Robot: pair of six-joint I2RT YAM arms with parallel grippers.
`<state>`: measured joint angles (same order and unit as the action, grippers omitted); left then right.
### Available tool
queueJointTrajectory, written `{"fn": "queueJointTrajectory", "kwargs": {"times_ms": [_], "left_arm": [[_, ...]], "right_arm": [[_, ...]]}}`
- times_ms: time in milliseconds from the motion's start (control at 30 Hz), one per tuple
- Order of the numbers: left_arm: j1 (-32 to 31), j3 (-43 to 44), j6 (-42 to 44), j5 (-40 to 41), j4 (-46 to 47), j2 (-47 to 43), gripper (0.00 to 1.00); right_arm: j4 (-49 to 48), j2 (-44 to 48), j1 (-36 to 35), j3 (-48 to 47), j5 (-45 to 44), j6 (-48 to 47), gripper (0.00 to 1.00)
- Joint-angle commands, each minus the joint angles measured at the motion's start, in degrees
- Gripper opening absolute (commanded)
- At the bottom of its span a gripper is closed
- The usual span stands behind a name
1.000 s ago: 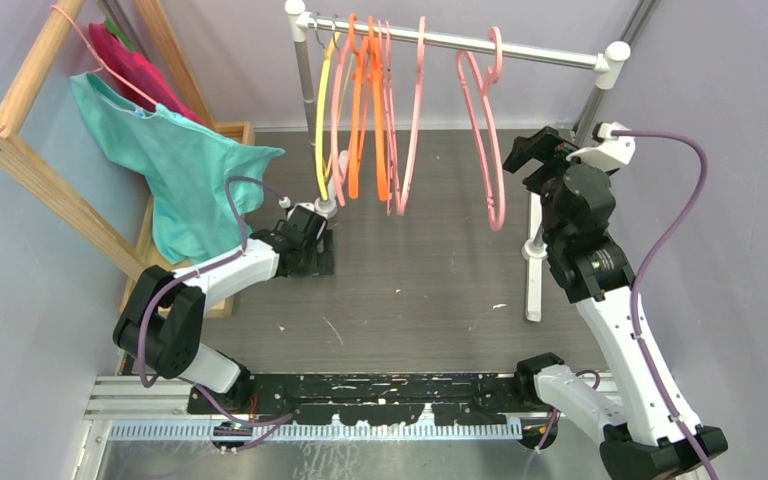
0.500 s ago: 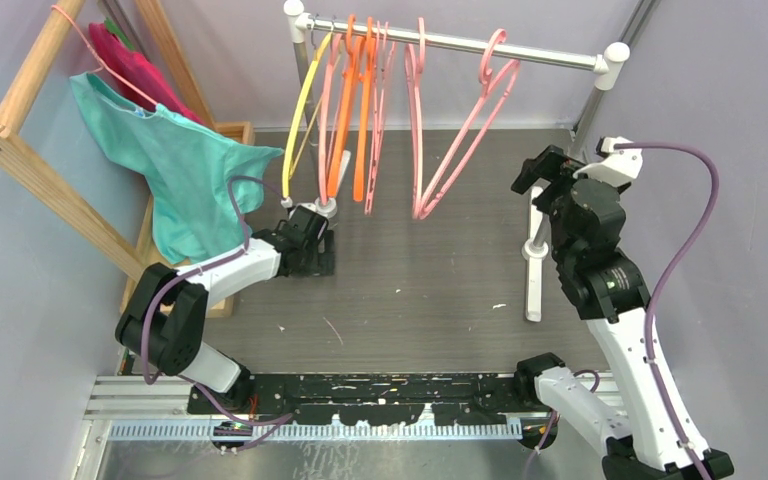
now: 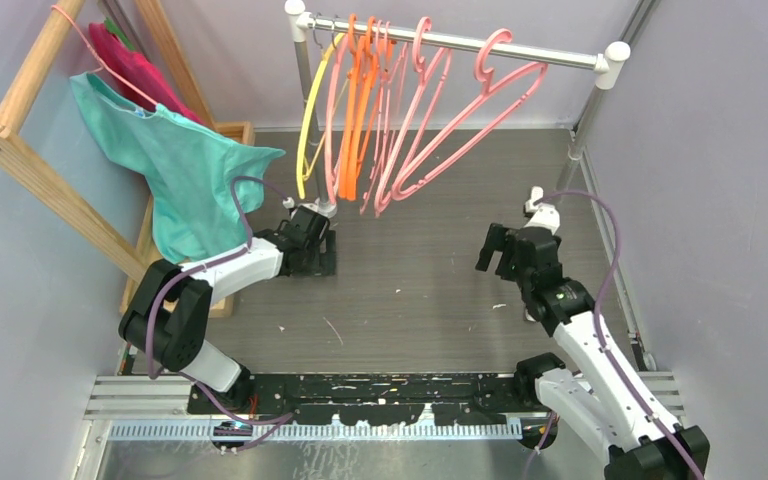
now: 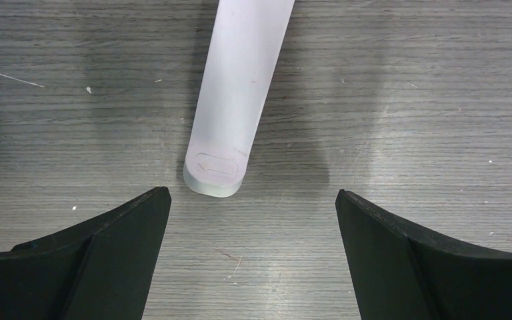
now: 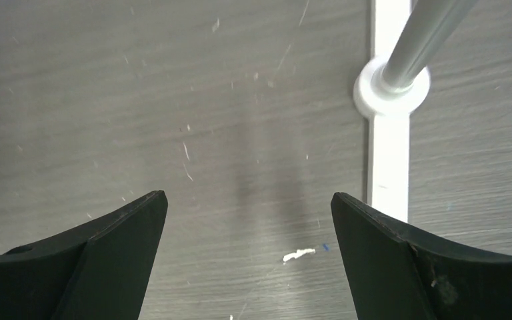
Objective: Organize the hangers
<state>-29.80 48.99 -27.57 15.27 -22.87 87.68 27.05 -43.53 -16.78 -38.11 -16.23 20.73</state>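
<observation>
The hangers hang on the silver rail (image 3: 550,55) at the back: a yellow hanger (image 3: 307,135) at the left, orange hangers (image 3: 352,130) and several pink ones, the rightmost pink hanger (image 3: 480,100) set apart. They all slant with their bottoms to the left. My left gripper (image 3: 320,250) is open and empty, low over the table by the rack's left foot (image 4: 230,100); its jaws (image 4: 252,193) stand wide. My right gripper (image 3: 500,250) is open and empty, low over the table below the rail; in the right wrist view it (image 5: 248,197) holds nothing.
A wooden frame (image 3: 40,160) at the left carries a pink hanger with a teal garment (image 3: 190,170) and a magenta one. The rack's right pole (image 5: 417,40) and white foot bar (image 5: 390,167) stand beside my right gripper. A white scrap (image 5: 298,254) lies on the table.
My right arm has dropped from beside the rail to low over the table, nearer the middle. The hangers have swung, their bottoms now to the left. The left arm has not moved.
</observation>
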Motion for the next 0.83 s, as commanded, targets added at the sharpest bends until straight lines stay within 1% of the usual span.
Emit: {"fn": "queueJointTrajectory", "kwargs": {"times_ms": [0, 167, 333, 400, 600, 800], "left_arm": [[-0.08, 0.92, 0.15, 0.64, 2.14, 0.3, 0.98], [-0.08, 1.08, 0.41, 0.98, 2.15, 0.64, 0.98], [-0.08, 0.63, 0.5, 0.46, 3.2, 0.31, 0.98], [-0.08, 0.49, 0.58, 0.46, 3.32, 0.12, 0.98], [-0.08, 0.12, 0.68, 0.86, 3.24, 0.16, 0.98], [-0.08, 0.54, 0.73, 0.73, 3.36, 0.43, 0.98]], "right_arm": [[-12.09, -0.2, -2.15, 3.94, 3.09, -0.74, 1.0], [-15.63, -5.33, -9.68, 5.05, -1.43, -1.79, 1.0], [-16.6, -12.25, -13.49, 2.81, -5.98, -0.84, 1.0], [-17.26, -13.46, -14.77, 2.48, -7.57, -0.86, 1.0], [-19.32, -14.55, -15.83, 2.5, -7.84, -1.79, 1.0], [-18.22, -14.9, -15.93, 1.75, -9.54, -1.74, 1.0]]}}
